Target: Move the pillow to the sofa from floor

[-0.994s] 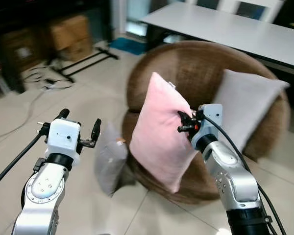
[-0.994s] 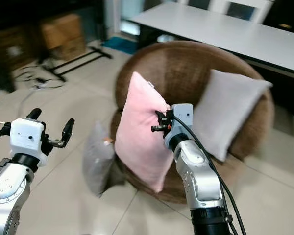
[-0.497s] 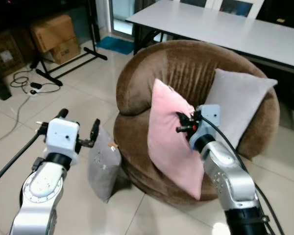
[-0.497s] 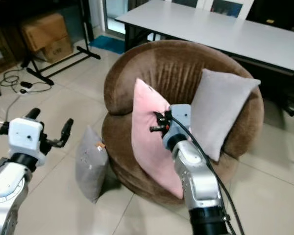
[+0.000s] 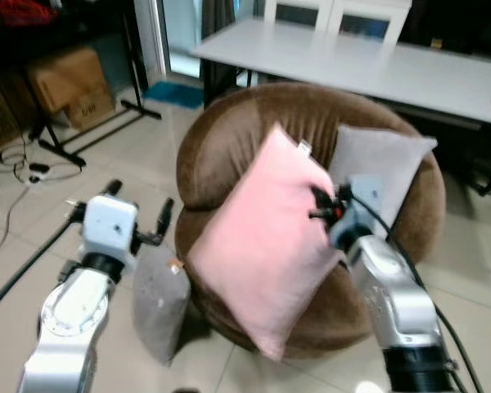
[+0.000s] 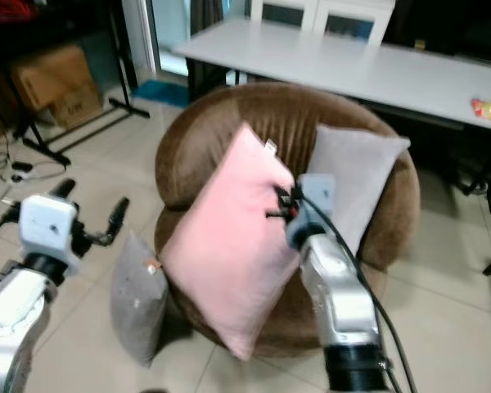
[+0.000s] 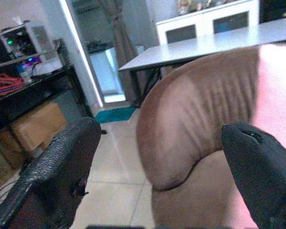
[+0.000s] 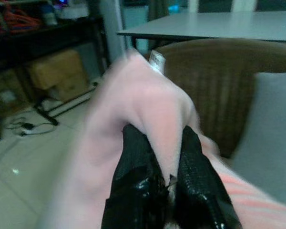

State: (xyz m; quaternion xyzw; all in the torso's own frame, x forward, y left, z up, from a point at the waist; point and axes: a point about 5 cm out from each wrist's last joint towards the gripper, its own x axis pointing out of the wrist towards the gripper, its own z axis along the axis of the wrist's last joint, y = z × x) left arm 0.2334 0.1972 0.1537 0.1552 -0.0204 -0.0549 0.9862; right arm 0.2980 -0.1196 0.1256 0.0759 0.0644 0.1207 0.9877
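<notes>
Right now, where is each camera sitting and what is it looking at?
Eye views: on the head, looking down at the sofa; both arms show.
Left wrist view: on the left arm, facing the sofa past the open left tool.
Right wrist view: on the right arm; the right tool pinches the pink pillow.
All share the sofa.

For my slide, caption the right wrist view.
Right gripper pinching a fold of the pink pillow before the brown sofa.

The round sofa (image 5: 229, 139) stands in front of the long table (image 5: 393, 70). One pillow (image 5: 385, 168) leans against the sofa backrest. The held pillow (image 5: 266, 246) hangs before the seat, left of the right gripper (image 5: 326, 205). A third pillow (image 5: 157, 307) stands on the floor (image 5: 33, 237), touching the sofa's left side, below the left gripper (image 5: 139, 214).
</notes>
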